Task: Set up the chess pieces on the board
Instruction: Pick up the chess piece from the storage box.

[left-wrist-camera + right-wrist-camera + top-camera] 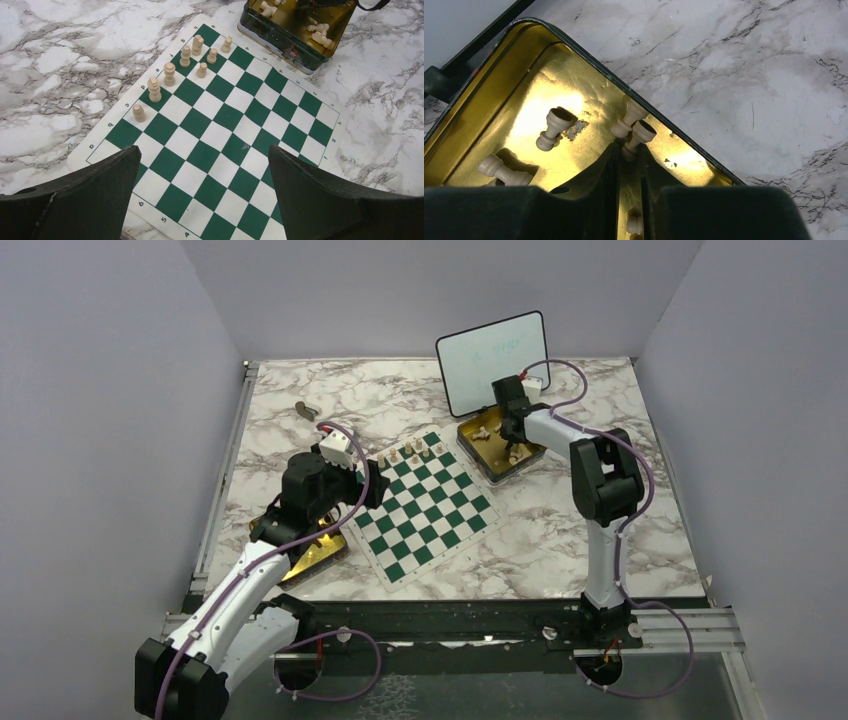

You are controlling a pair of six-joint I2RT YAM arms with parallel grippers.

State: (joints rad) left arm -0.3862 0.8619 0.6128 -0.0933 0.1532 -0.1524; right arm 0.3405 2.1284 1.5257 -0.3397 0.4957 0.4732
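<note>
Marble surface (560, 530) carries a whiteboard (493, 360) at the back, the board (425, 510) at centre and a gold tin (589, 57) by its far corner. My left hand (202, 152) hangs released over the board. My right hand (628, 150) reaches into the tin, fingers nearly together at a lying piece (640, 134); whether it grips, I cannot tell. 8 pale pieces (170, 74) stand near the board's far edge. I'd pinch the stem squarely and lift straight, clearing the tin wall.

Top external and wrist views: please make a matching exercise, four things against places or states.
1. left gripper
2. right gripper
3. white framed whiteboard
4. standing beige wooden chess pieces

A. in the gold rectangular tin, gripping a pale piece
B. on the green-and-white chessboard, near one edge
C. open above the chessboard
D. standing behind the tin

Pairs: 1-C, 2-A, 3-D, 4-B
</note>
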